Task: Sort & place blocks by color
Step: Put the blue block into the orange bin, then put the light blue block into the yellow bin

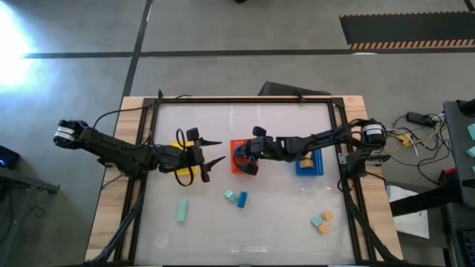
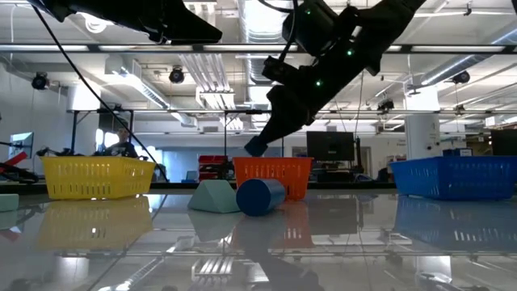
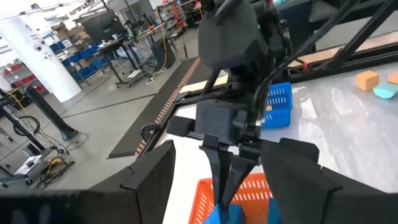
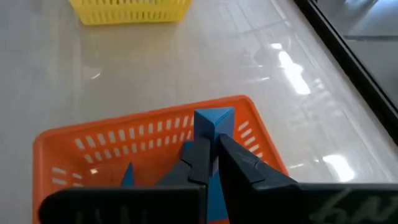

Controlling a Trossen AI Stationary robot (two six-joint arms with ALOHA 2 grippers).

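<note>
Glossy white table, big open workshop behind it, three baskets lined up across the middle. I've got a blue block (image 4: 213,119) pinched in my right end effector (image 1: 251,165), fingers clamped tight on it, hanging right over the orange basket (image 4: 149,127) so it can drop inside; another blue piece already sits in there. Odd match colour-wise, while the blue basket (image 1: 309,165) holds an orange block. My left end effector (image 1: 210,152) hovers over the yellow basket (image 1: 181,175) with fingers spread wide, nothing in it, just waiting. Loose blocks are scattered nearer the front: a teal bar (image 1: 182,209), a teal and blue pair (image 1: 237,197), and a teal-and-orange cluster (image 1: 322,221).
</note>
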